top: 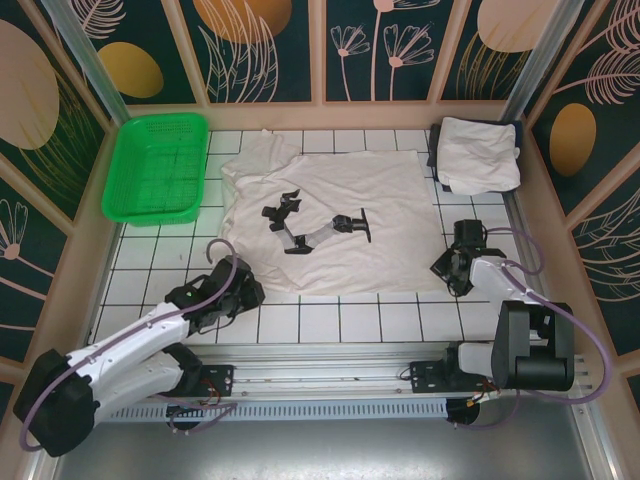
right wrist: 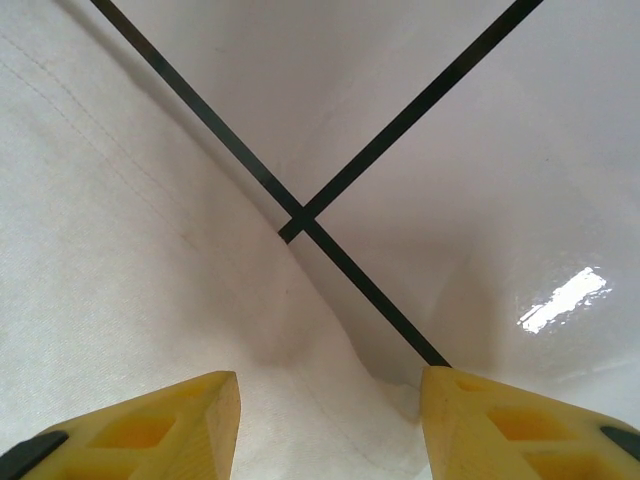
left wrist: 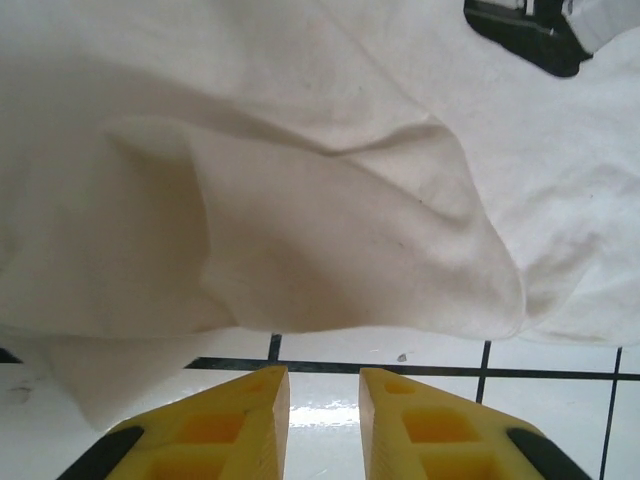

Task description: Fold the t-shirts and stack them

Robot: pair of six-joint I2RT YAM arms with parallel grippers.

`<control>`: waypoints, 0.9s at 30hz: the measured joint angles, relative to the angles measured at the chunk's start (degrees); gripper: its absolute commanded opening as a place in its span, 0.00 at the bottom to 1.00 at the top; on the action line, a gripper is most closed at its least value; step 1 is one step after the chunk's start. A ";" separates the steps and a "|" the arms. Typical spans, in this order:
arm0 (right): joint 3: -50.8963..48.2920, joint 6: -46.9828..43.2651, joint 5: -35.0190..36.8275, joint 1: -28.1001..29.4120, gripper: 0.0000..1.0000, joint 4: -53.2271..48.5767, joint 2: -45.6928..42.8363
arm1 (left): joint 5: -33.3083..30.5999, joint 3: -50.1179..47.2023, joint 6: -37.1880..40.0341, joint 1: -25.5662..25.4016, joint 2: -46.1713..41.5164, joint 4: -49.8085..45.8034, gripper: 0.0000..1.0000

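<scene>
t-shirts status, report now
Left gripper open, empty, at near-left hem of the spread t-shirt. Right gripper half open at its right edge. Folded t-shirt far right. Green basket far left, out of the way.

A spread t-shirt (top: 330, 220) lies flat in the middle of the table (top: 340, 325), reaching from the far edge back toward the arms. A basket (top: 158, 165) stands in the far left corner, just left of the shirt's sleeve. A folded t-shirt (top: 478, 153) lies in the far right corner, just right of the spread one. The left gripper (top: 238, 292) sits at the spread shirt's near left corner. Its fingertips (left wrist: 240, 420) are over bare table, just before the cloth's edge. The right gripper (top: 450, 268) sits at the near right corner, with the cloth's edge running between its fingers (right wrist: 170, 420).
</scene>
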 measured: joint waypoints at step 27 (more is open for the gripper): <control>-0.39 -1.51 -2.16 -3.76 0.51 1.38 -0.55 | -6.19 5.68 0.07 -0.31 17.90 2.05 0.31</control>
